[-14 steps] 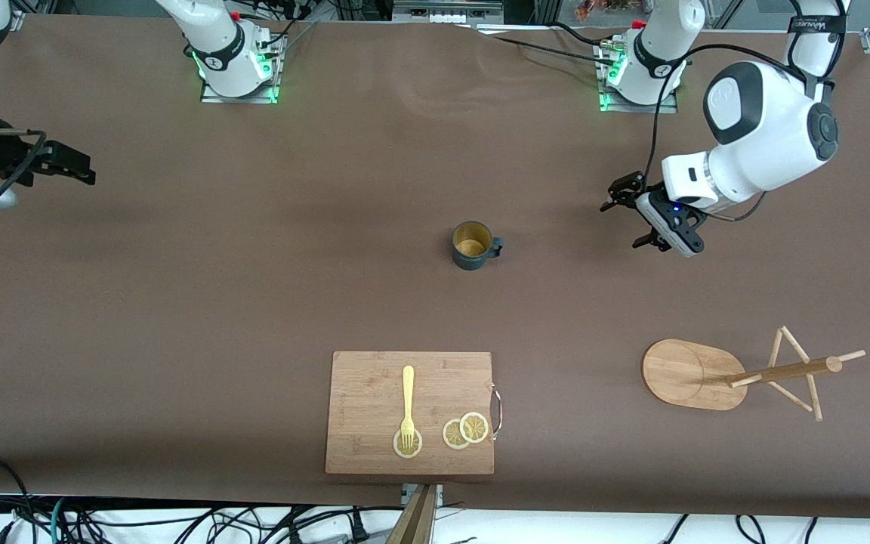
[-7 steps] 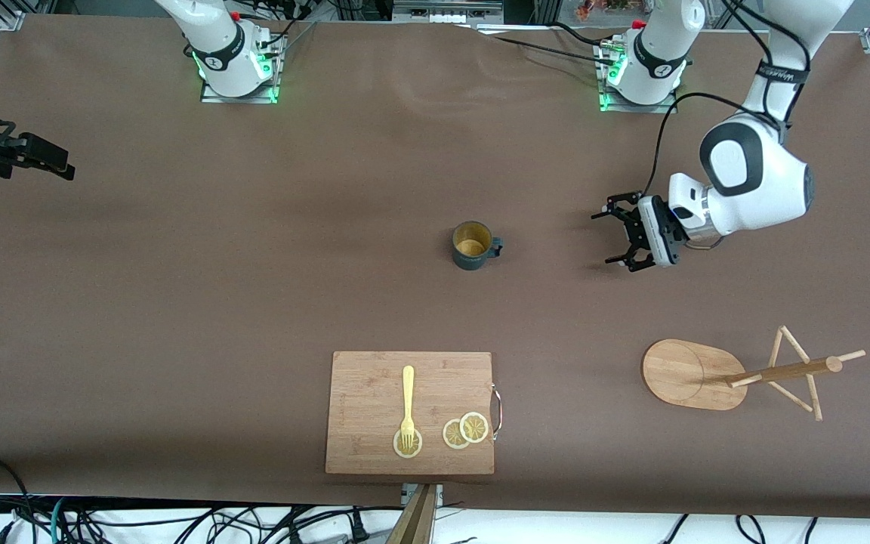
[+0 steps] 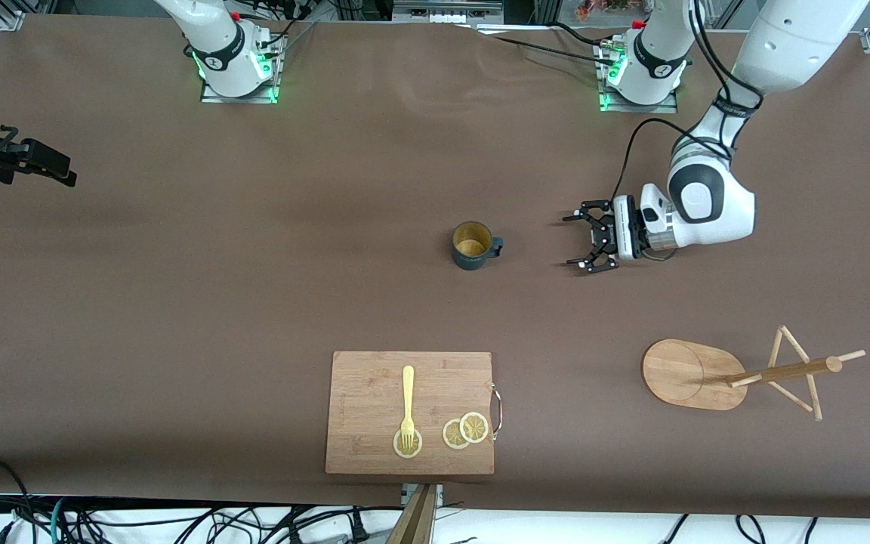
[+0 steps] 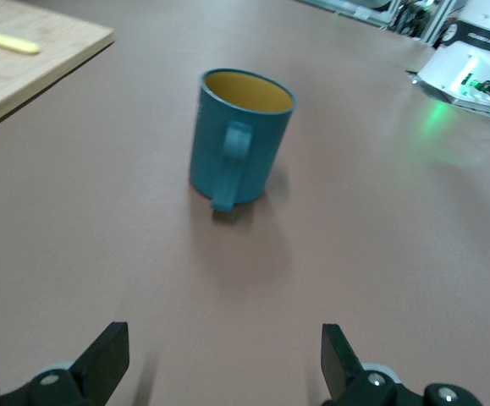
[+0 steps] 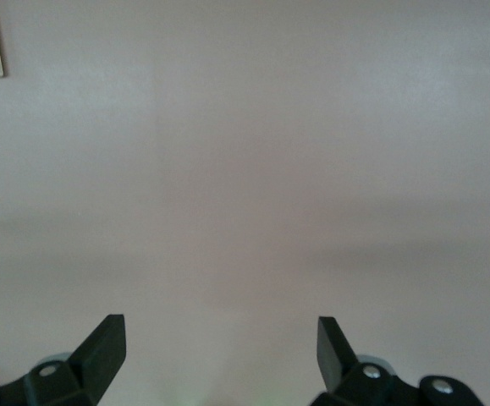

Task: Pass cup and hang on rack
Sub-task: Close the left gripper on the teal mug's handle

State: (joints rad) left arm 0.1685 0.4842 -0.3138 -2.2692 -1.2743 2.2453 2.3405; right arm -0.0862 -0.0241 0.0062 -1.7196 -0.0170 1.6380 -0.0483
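Upright on the bare table, the cup (image 3: pixel 474 245) stands mid-table with its handle turned toward the left gripper (image 3: pixel 578 242), which sits low just off that handle side — fingers spread wide, holding nothing, the cup apart from them (in the left wrist view the cup (image 4: pixel 239 138) lines up with the gap between the fingers). Well apart, the right gripper (image 3: pixel 57 168) waits at the right arm's end of the table, likewise spread and empty — while the rack (image 3: pixel 737 372) stands nearer the front camera at the left arm's end.
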